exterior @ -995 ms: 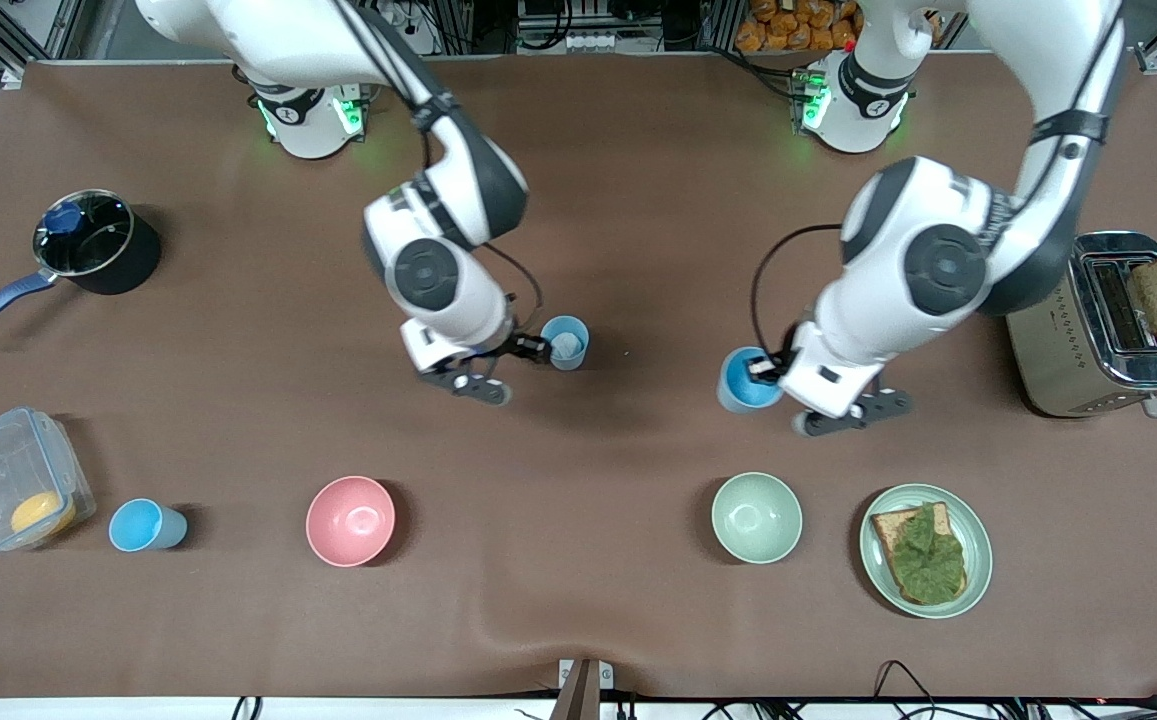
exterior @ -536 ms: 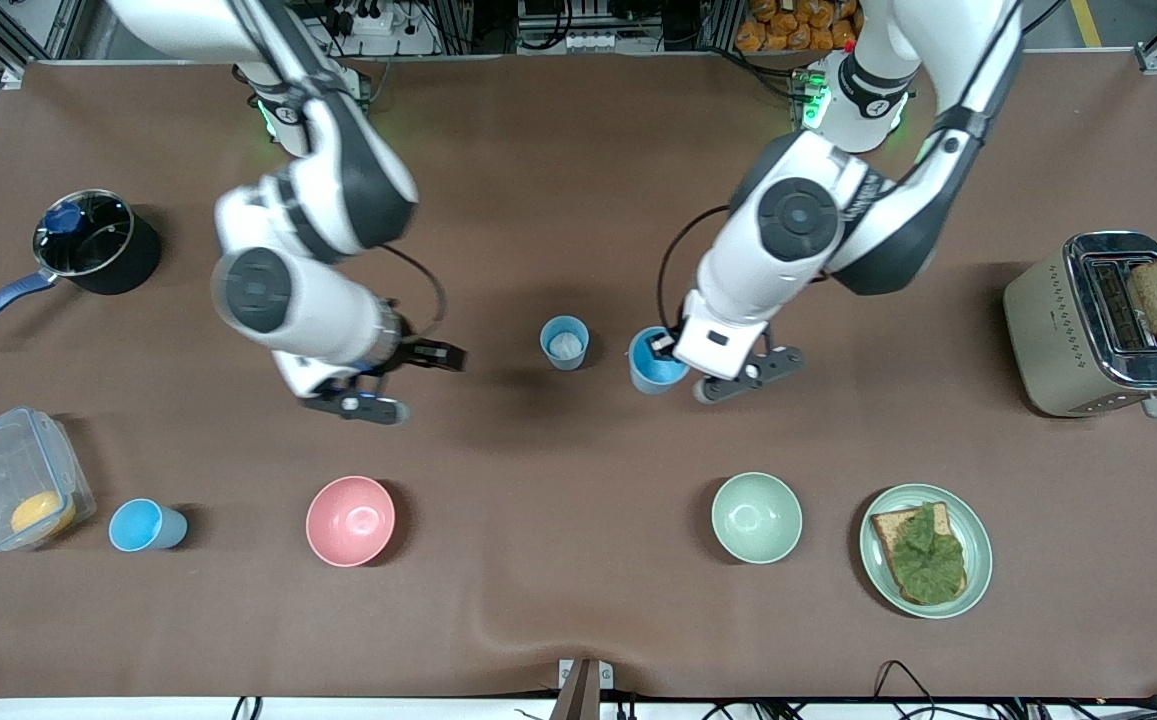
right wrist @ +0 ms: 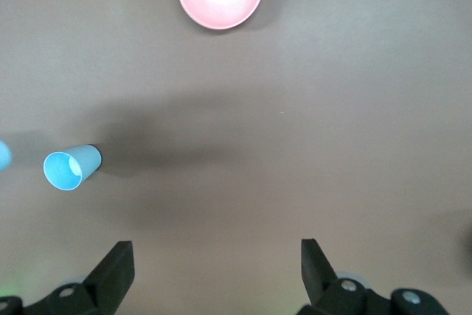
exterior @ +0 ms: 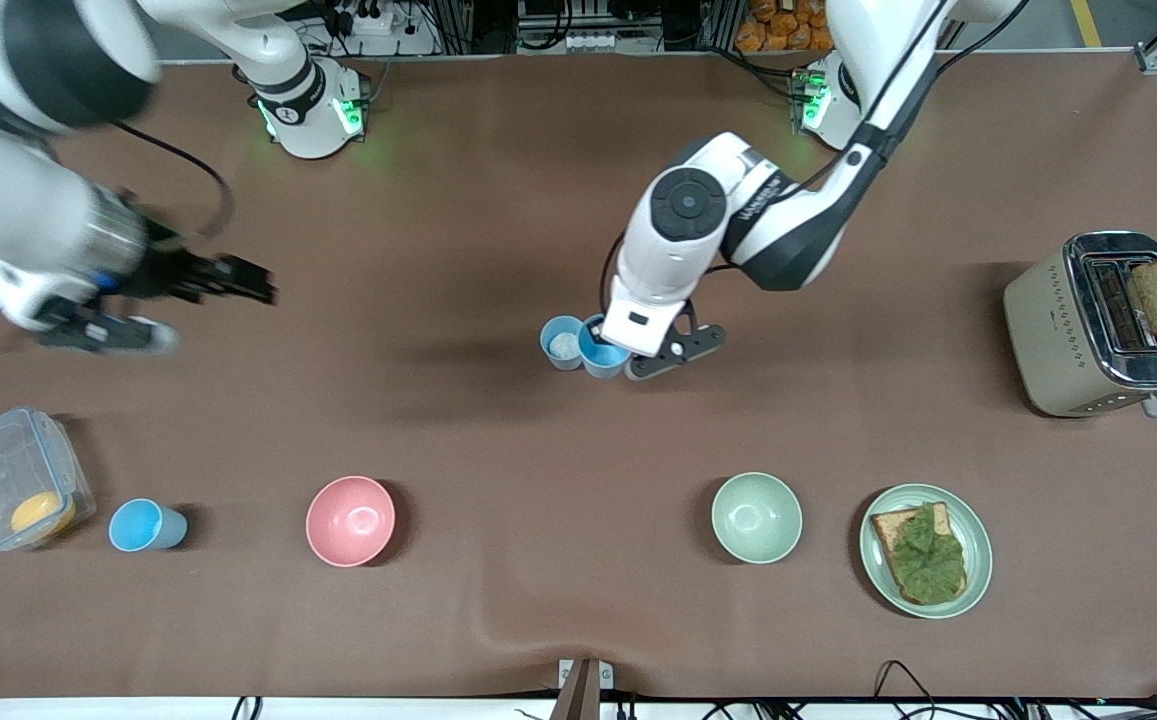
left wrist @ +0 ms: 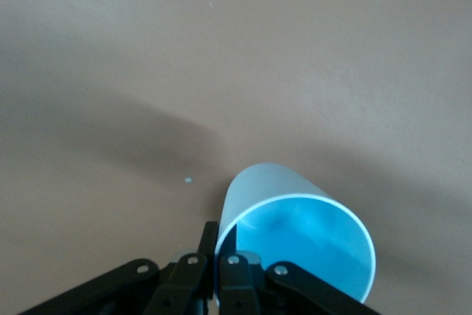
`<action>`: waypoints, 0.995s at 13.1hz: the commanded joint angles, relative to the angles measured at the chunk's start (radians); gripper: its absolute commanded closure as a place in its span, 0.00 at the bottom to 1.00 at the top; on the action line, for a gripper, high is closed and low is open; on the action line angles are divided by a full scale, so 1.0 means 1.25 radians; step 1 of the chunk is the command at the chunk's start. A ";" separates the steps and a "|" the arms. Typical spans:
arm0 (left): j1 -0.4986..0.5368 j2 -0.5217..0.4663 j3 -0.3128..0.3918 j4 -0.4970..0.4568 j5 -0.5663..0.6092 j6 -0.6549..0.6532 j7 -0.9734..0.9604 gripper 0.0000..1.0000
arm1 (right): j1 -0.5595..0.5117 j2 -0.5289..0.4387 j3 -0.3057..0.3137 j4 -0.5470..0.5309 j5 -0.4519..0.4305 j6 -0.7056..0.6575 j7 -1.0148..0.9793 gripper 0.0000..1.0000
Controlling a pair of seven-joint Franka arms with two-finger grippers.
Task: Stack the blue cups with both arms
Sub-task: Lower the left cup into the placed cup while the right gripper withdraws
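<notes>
My left gripper [exterior: 610, 342] is shut on the rim of the brighter sky-blue cup [exterior: 598, 358], one finger inside and one outside its wall. It holds the cup over the middle of the table, right beside the paler grey-blue cup [exterior: 562, 342], which stands upright with something pale inside. In the left wrist view the held cup [left wrist: 302, 230] fills the space by the gripper [left wrist: 221, 240]. My right gripper [exterior: 256, 287] is open and empty, up over the table toward the right arm's end. Its wrist view shows its wide-apart gripper [right wrist: 215, 265] and the paler cup [right wrist: 71, 168].
A third blue cup [exterior: 146, 526] stands beside a clear lidded box [exterior: 8, 478] near the front. A pink bowl [exterior: 350, 520], a green bowl [exterior: 756, 517] and a plate with toast [exterior: 926, 550] line the front. A toaster [exterior: 1103, 325] stands at the left arm's end.
My left arm carried the sky-blue cup sideways until it is next to the paler cup. My right gripper let go of the paler cup and swung away toward its own end of the table.
</notes>
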State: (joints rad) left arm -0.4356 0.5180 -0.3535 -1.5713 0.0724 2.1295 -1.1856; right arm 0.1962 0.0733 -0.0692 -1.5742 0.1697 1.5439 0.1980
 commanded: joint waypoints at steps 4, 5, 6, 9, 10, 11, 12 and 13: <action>-0.063 0.037 0.007 0.008 0.050 0.038 -0.080 1.00 | -0.089 -0.073 0.023 -0.086 -0.076 0.018 -0.152 0.00; -0.070 0.051 0.008 0.007 0.054 0.039 -0.096 1.00 | -0.115 -0.073 0.023 -0.083 -0.080 0.018 -0.217 0.00; -0.081 0.054 0.009 0.005 0.077 0.040 -0.115 1.00 | -0.142 -0.076 0.026 -0.082 -0.100 0.018 -0.257 0.00; -0.097 0.080 0.008 0.005 0.113 0.046 -0.149 1.00 | -0.195 -0.076 0.043 -0.082 -0.138 0.018 -0.312 0.00; -0.098 0.080 0.008 0.005 0.113 0.046 -0.149 1.00 | -0.233 -0.077 0.087 -0.082 -0.165 0.020 -0.309 0.00; -0.098 0.080 0.007 0.005 0.113 0.046 -0.149 1.00 | -0.265 -0.080 0.125 -0.082 -0.174 0.020 -0.307 0.00; -0.104 0.080 0.007 0.005 0.113 0.046 -0.149 1.00 | -0.271 -0.080 0.127 -0.081 -0.175 0.020 -0.304 0.00; -0.108 0.080 0.007 0.005 0.111 0.046 -0.149 1.00 | -0.272 -0.080 0.125 -0.077 -0.174 0.023 -0.301 0.00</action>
State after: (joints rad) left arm -0.5536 0.6183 -0.3499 -1.5726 0.1831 2.1811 -1.3398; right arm -0.1037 -0.0037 0.0511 -1.6619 -0.0267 1.5642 -0.1816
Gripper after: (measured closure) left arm 0.969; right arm 0.000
